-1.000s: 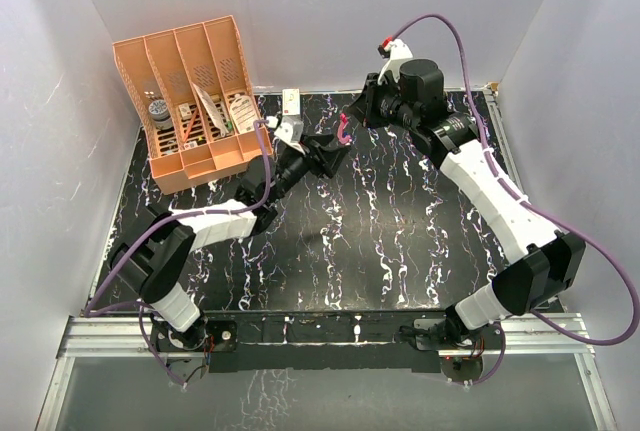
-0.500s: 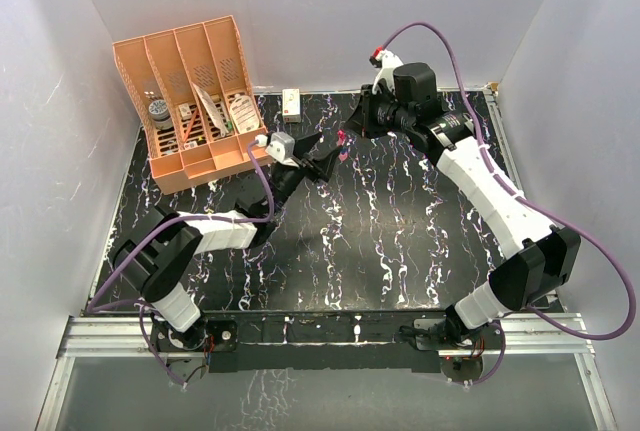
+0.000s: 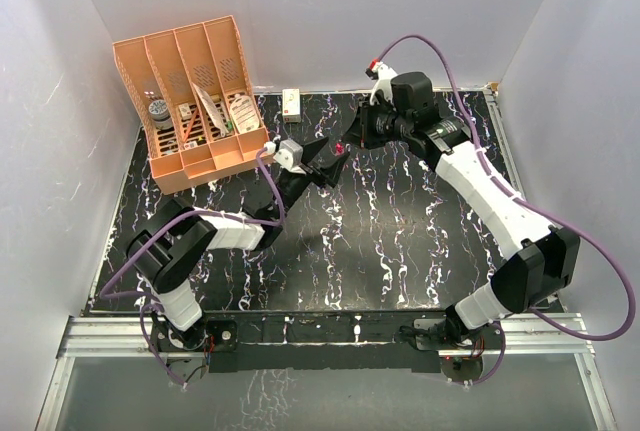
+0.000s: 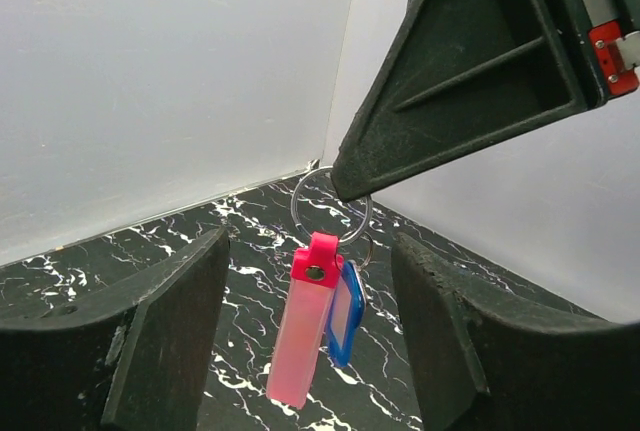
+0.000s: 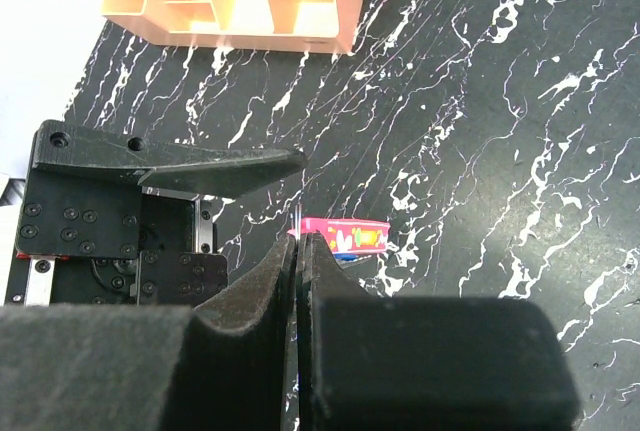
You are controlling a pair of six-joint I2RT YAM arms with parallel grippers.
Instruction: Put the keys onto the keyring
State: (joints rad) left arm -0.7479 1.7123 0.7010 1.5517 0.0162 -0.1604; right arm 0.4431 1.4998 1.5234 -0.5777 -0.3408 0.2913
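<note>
The keyring is a pink fob on a thin metal ring, and it hangs in the air. My right gripper is shut on that ring from above; in the left wrist view its fingers pinch the ring's upper edge. A blue-framed tag dangles from the ring beside the fob. My left gripper is open, one finger on each side of the fob, touching neither. In the top view the keyring sits between the left gripper and the right gripper.
An orange desk organizer with several compartments stands at the back left. A small white box sits against the back wall. The black marbled tabletop lies below both arms. White walls close in the left, back and right.
The right gripper has come down and toward the front with the keyring. The left gripper has barely moved, straddling the hanging fob, and its jaws have spread a little wider.
</note>
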